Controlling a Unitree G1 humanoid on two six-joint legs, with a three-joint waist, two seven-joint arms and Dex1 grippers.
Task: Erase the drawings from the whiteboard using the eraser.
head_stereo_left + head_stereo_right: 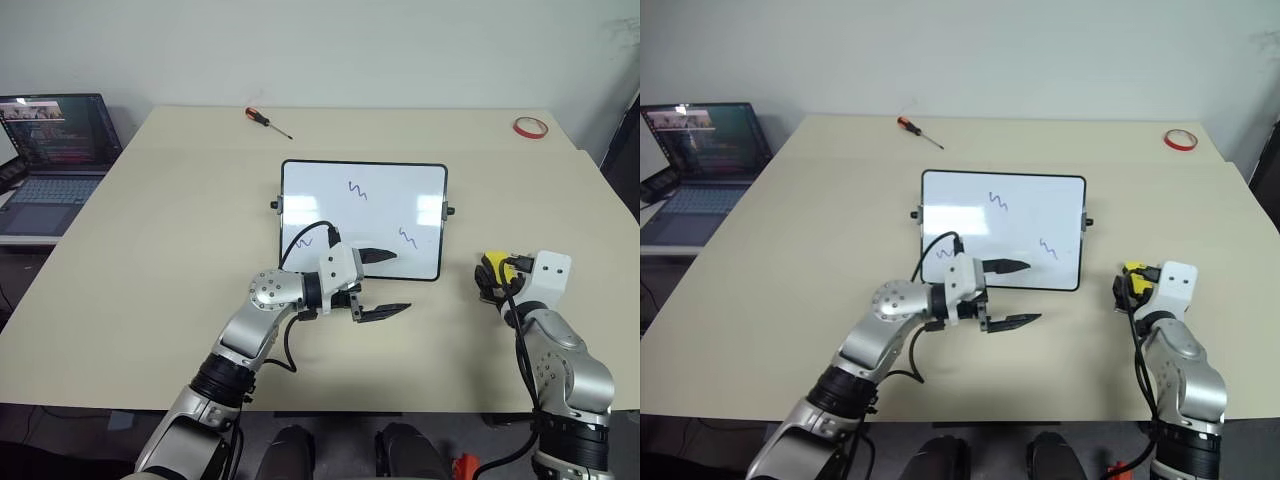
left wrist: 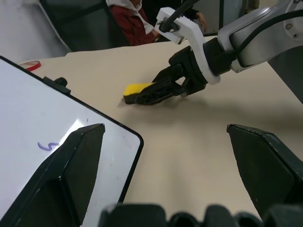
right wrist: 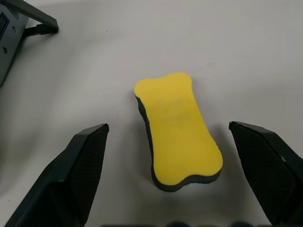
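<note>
The whiteboard (image 1: 362, 220) was observed standing tilted back near the middle of the beige table (image 1: 150, 250), its long sides running left to right. Three blue drawings were noted on it: one in the upper middle (image 1: 357, 189), one toward the lower right (image 1: 408, 238), one at the lower left (image 1: 304, 241), just beside the left arm's cable.

The left gripper (image 1: 385, 285) was seen pointing to the right at the board's near edge, jaws spread wide and nothing between them. One finger (image 1: 378, 257) was seen over the board's lower part, the other (image 1: 385, 313) over bare table in front of the frame.

The eraser (image 3: 177, 130), a yellow bone-shaped block on a dark base, was found on the table to the right of the board, well apart from it. The right gripper (image 3: 168, 182) was positioned at it, jaws wide open, one finger on each side of the block; no contact was visible in the right wrist view.

A screwdriver (image 1: 268, 121) and a red tape ring (image 1: 530, 127) were noted near the far edge, and a laptop (image 1: 50, 165) off the table's left side.
</note>
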